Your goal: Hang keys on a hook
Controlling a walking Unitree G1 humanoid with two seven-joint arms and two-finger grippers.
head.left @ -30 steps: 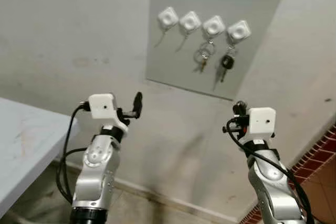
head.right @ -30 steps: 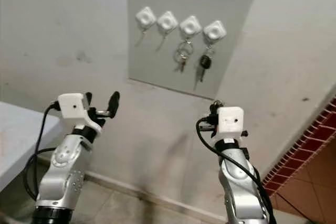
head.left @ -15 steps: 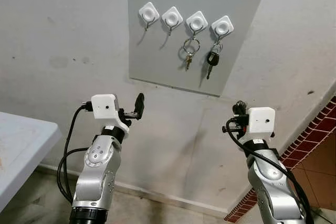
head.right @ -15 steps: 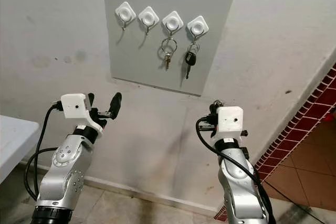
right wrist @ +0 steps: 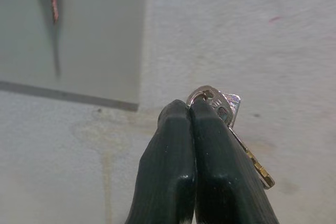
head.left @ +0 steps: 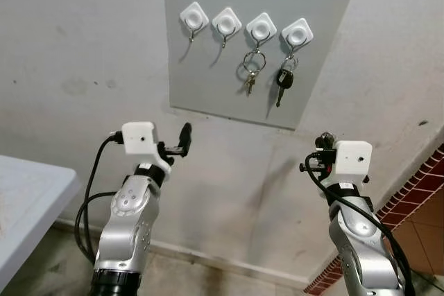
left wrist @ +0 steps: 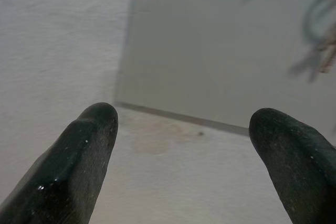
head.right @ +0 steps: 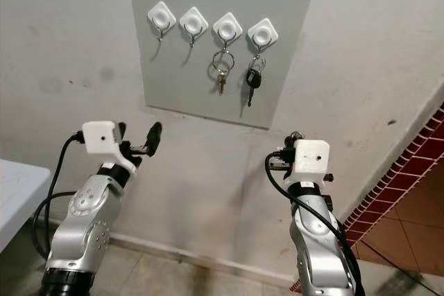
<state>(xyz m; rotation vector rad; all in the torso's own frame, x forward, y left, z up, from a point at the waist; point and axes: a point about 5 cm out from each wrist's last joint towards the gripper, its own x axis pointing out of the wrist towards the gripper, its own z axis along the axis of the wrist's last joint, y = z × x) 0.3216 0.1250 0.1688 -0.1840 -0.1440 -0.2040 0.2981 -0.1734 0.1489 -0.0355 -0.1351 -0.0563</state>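
Right gripper (right wrist: 190, 109) clamped on keys by their ring, well below the grey board (head.left: 229, 98); left gripper (left wrist: 181, 124) spread and bare. Likely to slip or twist on the lift, given so thin a pinch. Counted: four white hooks (head.left: 193, 16), two free, two bearing hung keys (head.left: 250, 74)

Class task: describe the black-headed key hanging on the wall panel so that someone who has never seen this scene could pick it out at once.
Find the grey panel fixed to the pale wall, with a row of four white diamond-shaped hooks near its top. The black-headed key hangs from the hook furthest to the robot's right. The neighbouring ring of keys is all metal, and the other two hooks are bare.
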